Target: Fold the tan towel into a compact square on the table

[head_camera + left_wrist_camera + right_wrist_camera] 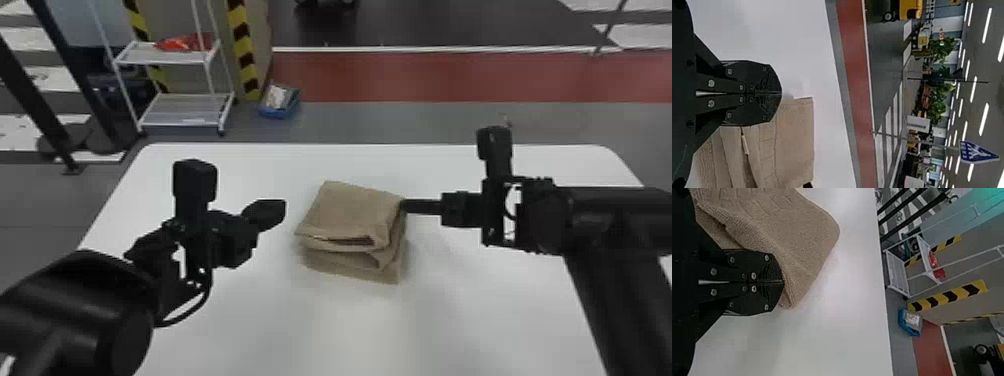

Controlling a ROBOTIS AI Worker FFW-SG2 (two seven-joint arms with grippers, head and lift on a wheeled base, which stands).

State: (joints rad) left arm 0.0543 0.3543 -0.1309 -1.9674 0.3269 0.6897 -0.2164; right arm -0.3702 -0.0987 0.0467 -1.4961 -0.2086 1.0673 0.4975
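Two grippers, one folded stack between them. The tan towel (350, 210) sits near the middle of the white table (465, 310), thick and roughly square in outline.

Right gripper (405, 206): nearer arm. Tips touch the stack at its far right corner; towel lies directly to the left of them. Finger axis runs nearly straight across the table, right to left. Fingers pressed together; whether any cloth is pinched at the tips, cannot tell.

Left gripper (281, 208): fingers together, nothing held. Tips stand off the far left part of the stack, apart from it, aimed right and a little away from the robot. Towel lies to their right, its front folds closer to the robot than the tips.

Towel orientation: gaping fold edges point toward the robot, lower layers jutting out beneath. No clear long axis; left edge slants from the far side toward robot and left.

Judgement: folding looks near its end. Any tidying push from the right would need to run leftward; too hard, and the loose layers may slide.
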